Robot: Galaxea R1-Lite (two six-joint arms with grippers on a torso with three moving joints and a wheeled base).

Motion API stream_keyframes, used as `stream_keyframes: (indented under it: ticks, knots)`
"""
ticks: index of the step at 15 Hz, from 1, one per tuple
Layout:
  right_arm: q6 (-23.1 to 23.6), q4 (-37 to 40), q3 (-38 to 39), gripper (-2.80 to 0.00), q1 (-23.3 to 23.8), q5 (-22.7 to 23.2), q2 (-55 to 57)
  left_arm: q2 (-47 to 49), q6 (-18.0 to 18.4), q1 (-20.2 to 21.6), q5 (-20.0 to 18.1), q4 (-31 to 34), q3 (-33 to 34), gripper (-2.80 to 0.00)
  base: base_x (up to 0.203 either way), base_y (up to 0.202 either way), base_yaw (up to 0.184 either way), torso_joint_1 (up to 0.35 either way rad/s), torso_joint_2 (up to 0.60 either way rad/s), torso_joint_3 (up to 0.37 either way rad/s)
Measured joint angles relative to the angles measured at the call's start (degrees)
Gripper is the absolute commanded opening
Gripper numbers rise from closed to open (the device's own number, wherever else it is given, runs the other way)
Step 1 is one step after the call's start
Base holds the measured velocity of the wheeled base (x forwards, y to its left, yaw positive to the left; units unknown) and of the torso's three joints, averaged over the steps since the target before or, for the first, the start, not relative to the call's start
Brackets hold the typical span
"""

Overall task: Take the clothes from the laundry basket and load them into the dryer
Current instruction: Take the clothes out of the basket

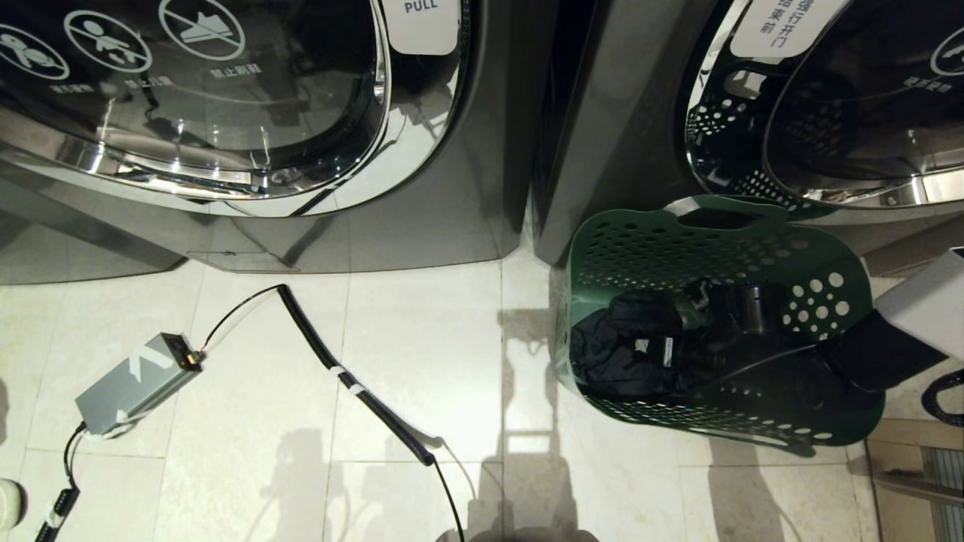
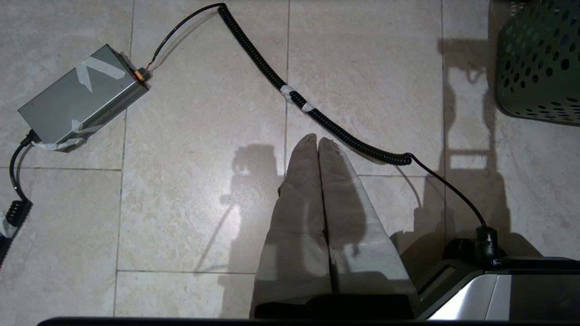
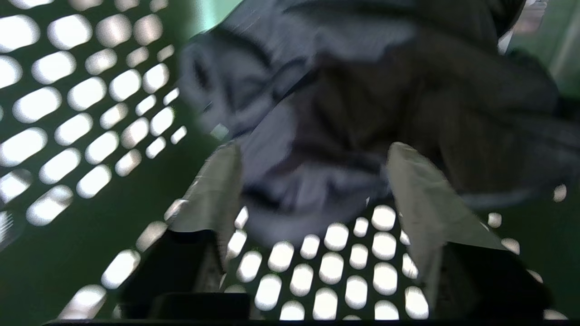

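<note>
The green perforated laundry basket (image 1: 640, 241) stands on the floor at the right, with dark clothes (image 1: 625, 350) heaped inside. My right arm (image 1: 915, 305) reaches into the basket from the right. In the right wrist view my right gripper (image 3: 312, 149) is open, low over the basket's holed bottom (image 3: 335, 267). Its fingertips (image 3: 222, 181) stand on either side of a fold of the dark clothes (image 3: 362, 90). A front-loading machine with a round glass door (image 1: 866, 98), taken as the dryer, stands just behind the basket. My left gripper (image 2: 317, 140) is shut and empty above the floor tiles.
A second front-loading machine (image 1: 226, 98) stands at the back left. On the floor lie a grey power box (image 1: 135, 384) and a coiled black cable (image 1: 339, 369). A black coiled cable (image 1: 945, 399) shows at the right edge.
</note>
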State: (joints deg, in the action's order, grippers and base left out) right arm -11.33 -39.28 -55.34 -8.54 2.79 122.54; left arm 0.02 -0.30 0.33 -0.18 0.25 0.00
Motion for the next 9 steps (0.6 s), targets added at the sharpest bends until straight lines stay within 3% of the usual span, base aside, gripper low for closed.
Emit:
stream_keyframes:
  ticks: [5,9]
  knots:
    - [2.4,0.1,-9.4,0.0,-1.4,-13.8,8.7,0.0,0.0,0.0,0.0,0.0,0.0,-2.8,0.0,0.0,0.0,0.0,0.0,0.0]
    - [3.5,0.2,-14.0,0.0,-1.9,-16.1,14.1,0.0,0.0,0.0,0.0,0.0,0.0,-2.8,0.0,0.0,0.0,0.0,0.0,0.0]
